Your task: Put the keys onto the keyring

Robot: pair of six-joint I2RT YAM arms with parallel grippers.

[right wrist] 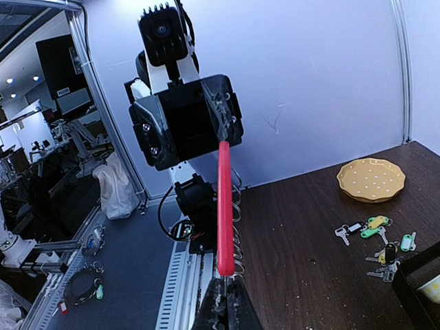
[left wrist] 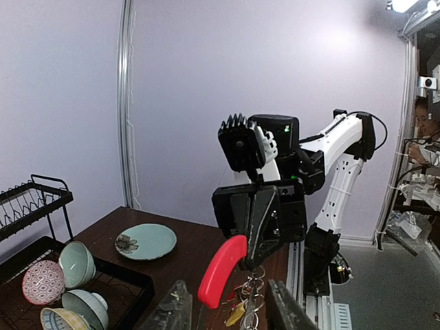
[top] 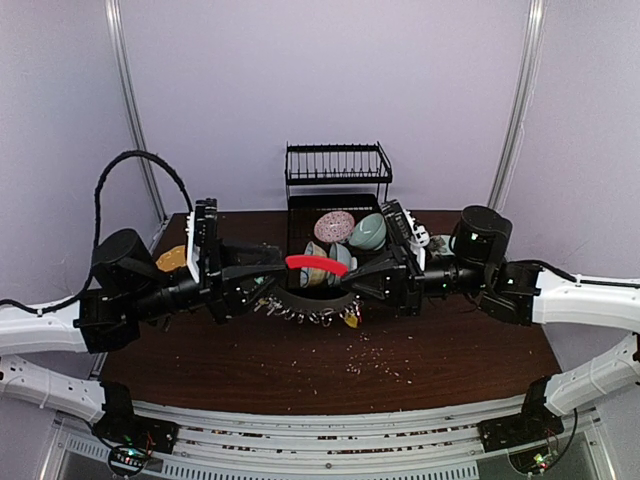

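Several keys lie loose on the table near the yellow plate, not yet threaded. Right pincer grips the keyring; left pincer stands open astride it.

The place reads as a robotics laboratory. A dark wooden desk is enclosed at its back and at both sides by plain pale panels held in metal uprights, in the way a test cell is built. Along the desk's near edge a slotted aluminium rail is fixed, and two robot arms are mounted on it, with small lit circuit boards and a looping black cable beside them. Beyond the desk's open near side, other robot rigs, ceiling lights and a person among equipment are seen.
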